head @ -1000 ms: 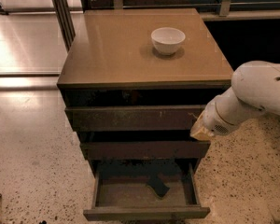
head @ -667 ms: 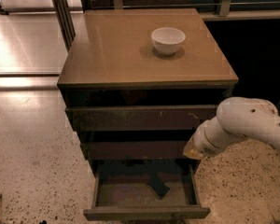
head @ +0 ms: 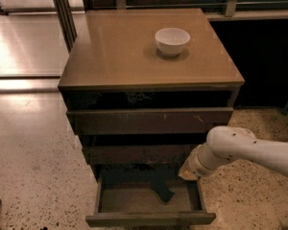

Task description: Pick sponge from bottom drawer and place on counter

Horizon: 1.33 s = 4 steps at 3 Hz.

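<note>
The bottom drawer (head: 149, 218) of the dark cabinet is pulled out. The sponge (head: 162, 191) lies dark and curved on the drawer's floor, right of the middle. My gripper (head: 186, 172) hangs at the end of the white arm (head: 240, 150), which reaches in from the right. It sits over the drawer's right back corner, just above and to the right of the sponge, not touching it. The counter (head: 120, 51) is the tan top slab above.
A white bowl (head: 172, 40) stands on the counter toward the back right. The two upper drawers (head: 149, 121) stick out slightly. Speckled floor lies left and right of the cabinet. A dark railing and posts run along the back.
The arm has come down from the level of the middle drawer to the bottom drawer's right back corner, closer to the sponge. The sponge and the drawers have not moved.
</note>
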Motion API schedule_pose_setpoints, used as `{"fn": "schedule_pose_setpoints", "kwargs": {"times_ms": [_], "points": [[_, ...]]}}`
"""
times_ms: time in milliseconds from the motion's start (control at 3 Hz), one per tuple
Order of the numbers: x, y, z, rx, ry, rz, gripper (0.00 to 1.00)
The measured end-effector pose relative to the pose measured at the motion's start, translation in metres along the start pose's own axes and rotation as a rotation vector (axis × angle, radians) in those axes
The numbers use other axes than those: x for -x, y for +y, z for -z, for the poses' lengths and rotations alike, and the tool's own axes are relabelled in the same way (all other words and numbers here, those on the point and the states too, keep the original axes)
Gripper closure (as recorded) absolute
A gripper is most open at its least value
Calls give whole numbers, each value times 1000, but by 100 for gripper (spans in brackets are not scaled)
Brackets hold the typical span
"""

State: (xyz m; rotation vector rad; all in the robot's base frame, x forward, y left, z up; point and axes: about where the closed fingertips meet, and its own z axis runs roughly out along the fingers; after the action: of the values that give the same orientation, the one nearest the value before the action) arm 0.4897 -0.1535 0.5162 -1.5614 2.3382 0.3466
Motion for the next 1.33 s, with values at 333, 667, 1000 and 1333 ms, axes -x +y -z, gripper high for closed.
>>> {"fn": "schedule_pose_setpoints", "kwargs": {"times_ms": [333, 667, 1000, 1333], "points": [[0, 0, 0, 0, 0, 0, 100], [-16, 3, -30, 5, 9, 17, 100], [-40, 2, -85, 10, -24, -4, 100], [-65, -9, -145, 18, -92, -35, 100]]}}
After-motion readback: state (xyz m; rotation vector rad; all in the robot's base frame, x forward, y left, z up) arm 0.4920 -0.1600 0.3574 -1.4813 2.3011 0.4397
